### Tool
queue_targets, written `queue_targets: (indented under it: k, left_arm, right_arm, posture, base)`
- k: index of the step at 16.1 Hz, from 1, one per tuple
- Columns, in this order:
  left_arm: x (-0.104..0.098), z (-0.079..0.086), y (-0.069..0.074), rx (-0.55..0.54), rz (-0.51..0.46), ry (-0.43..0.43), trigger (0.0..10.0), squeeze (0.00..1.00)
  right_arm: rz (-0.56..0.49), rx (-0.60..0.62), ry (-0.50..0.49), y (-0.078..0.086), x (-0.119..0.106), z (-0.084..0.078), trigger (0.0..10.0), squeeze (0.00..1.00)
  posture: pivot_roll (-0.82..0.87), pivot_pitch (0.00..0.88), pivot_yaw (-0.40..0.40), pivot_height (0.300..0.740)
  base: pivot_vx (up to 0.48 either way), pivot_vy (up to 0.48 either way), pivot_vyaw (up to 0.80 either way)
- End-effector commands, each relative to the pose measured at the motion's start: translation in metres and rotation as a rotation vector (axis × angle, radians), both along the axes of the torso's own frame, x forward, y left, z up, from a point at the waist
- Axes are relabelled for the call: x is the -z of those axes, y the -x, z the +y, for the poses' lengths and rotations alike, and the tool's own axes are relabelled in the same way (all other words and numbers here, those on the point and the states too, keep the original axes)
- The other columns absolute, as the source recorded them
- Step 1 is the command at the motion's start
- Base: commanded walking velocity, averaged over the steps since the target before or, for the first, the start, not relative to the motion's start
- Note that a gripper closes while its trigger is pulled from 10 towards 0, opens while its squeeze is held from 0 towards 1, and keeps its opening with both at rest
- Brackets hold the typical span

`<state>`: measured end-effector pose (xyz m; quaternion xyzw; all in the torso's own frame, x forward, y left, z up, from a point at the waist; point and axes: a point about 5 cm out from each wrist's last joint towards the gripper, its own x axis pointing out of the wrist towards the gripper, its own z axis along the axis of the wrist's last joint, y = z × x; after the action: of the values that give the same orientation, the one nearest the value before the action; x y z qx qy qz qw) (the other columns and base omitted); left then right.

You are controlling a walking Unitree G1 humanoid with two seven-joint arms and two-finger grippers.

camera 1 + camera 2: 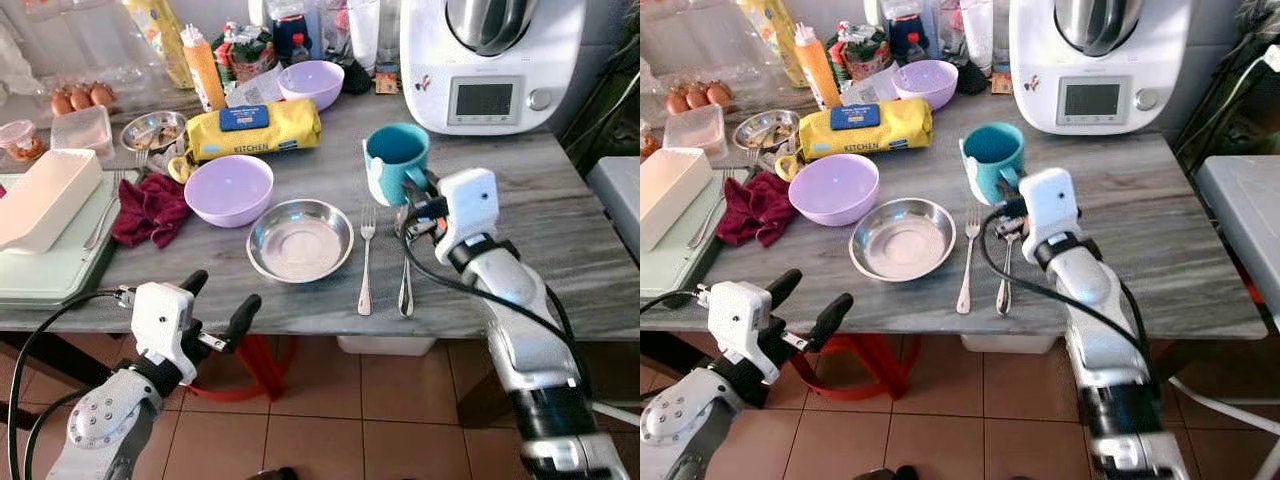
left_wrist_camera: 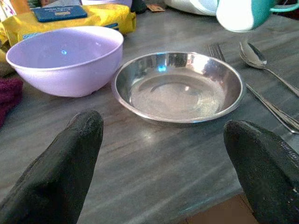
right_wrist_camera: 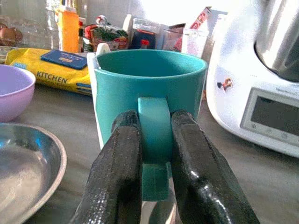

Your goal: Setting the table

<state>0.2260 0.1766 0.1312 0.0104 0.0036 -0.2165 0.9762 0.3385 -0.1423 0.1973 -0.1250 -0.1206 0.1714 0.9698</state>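
Nearest, the left pincer (image 1: 222, 305) hovers spread open above the tabletop (image 1: 560, 215) edge, while the right pincer (image 3: 156, 154) clamps the mug (image 1: 396, 160) by its handle, a rigid, breakable, likely ceramic thing beside the spoon (image 1: 405, 270).

Glossy metal dish (image 1: 300, 240), smooth matt lilac bowl (image 1: 229, 189), grey wood-grain table (image 1: 560, 250).

Grey, wood-grain streaked worktop (image 1: 560, 220). Teal ceramic mug (image 1: 397, 160) with white outer side panel. Shiny silver steel dish (image 1: 300, 240). Two lilac plastic bowls: near (image 1: 228, 189), far (image 1: 311, 82). Yellow packet (image 1: 255, 128) with blue label. Maroon cloth (image 1: 150, 210). White kitchen machine (image 1: 490, 60) with grey screen. Terracotta floor tiles (image 1: 330, 400).
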Motion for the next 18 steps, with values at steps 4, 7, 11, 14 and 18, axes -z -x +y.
queue_targets:
  k: [4,7,11,14,18]
  left_arm:
    - [-0.003,0.003,0.003,-0.016,0.003,0.000,10.0,0.00]
    - [-0.005,0.000,0.003,-0.015,0.008,0.004,10.0,0.00]
    - [-0.007,-0.002,0.006,-0.003,0.015,0.003,10.0,0.00]
    - [-0.009,-0.007,0.009,-0.005,0.017,0.013,10.0,0.00]
    - [-0.010,-0.006,0.011,-0.025,0.018,0.012,10.0,0.00]
  right_arm:
    - [-0.064,-0.016,0.000,-0.010,-0.012,0.002,10.0,0.00]
    - [-0.054,-0.040,-0.024,-0.020,-0.012,0.004,10.0,0.00]
    - [-0.081,-0.087,0.006,-0.032,-0.018,0.016,10.0,0.00]
    - [-0.084,-0.124,-0.030,-0.039,-0.023,0.031,10.0,0.00]
    - [-0.066,-0.179,-0.070,-0.043,-0.018,0.045,10.0,0.00]
  posture:
    - [0.02,0.165,0.090,0.740]
    - [0.03,0.184,0.098,0.740]
    - [0.06,0.204,0.104,0.740]
    - [0.08,0.218,0.100,0.740]
    - [0.10,0.216,0.090,0.740]
  base:
    - [0.000,0.000,0.00]
    - [0.000,0.000,0.00]
    - [0.000,0.000,0.00]
    - [0.000,0.000,0.00]
    - [0.000,0.000,0.00]
